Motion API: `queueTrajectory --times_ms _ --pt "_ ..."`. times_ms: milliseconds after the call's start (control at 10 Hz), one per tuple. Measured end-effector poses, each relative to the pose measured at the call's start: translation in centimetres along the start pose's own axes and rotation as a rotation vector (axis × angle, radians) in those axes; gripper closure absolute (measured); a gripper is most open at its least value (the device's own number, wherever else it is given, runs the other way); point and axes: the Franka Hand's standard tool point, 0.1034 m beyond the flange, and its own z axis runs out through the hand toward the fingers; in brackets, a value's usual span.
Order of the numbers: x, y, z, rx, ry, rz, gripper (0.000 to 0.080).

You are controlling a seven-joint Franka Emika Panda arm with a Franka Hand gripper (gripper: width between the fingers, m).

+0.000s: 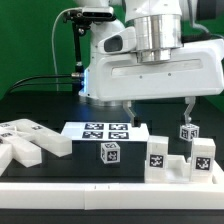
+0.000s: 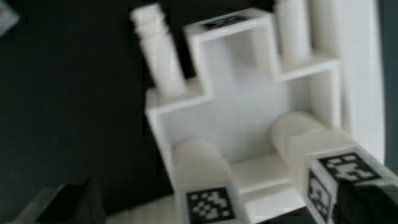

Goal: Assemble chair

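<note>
Lying at the exterior view's left on the black desk (image 1: 40,100) are matte white bars (image 1: 28,140). The flat marker board (image 1: 105,129) sits centre. At the exterior view's right stands the blocky, tagged chair (image 1: 180,160), under the pincer (image 1: 160,107), whose fingers are spread apart and empty.

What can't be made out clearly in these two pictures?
Loose white blocky chair bars run off the exterior view's left edge.
Exterior view: the white robot arm above the open dark fingers is cut off by the top edge.
Wrist view: the white chair frame is blurred and cropped by the edges; its black-and-white square tags are unreadable.
</note>
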Motion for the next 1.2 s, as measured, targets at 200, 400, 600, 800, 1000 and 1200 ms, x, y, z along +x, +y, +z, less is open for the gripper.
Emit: queueTrajectory --times_ms 200,400,600,800,1000,1200 --pt "0.0 -0.1 0.0 0.001 0.000 0.010 0.0151" --pt "0.7 0.0 0.8 -0.019 0.135 -0.014 0.0151" --pt "1.3 0.5 2.7 -0.046 0.283 -0.036 0.0151" --pt "0.2 0.4 6.3 -0.052 0.318 -0.039 0.0151" --pt "-0.6 0.3 8.4 -0.050 0.289 -0.041 0.0151" --pt "-0.2 0.6 8.4 -0.048 0.244 -0.029 0.0151"
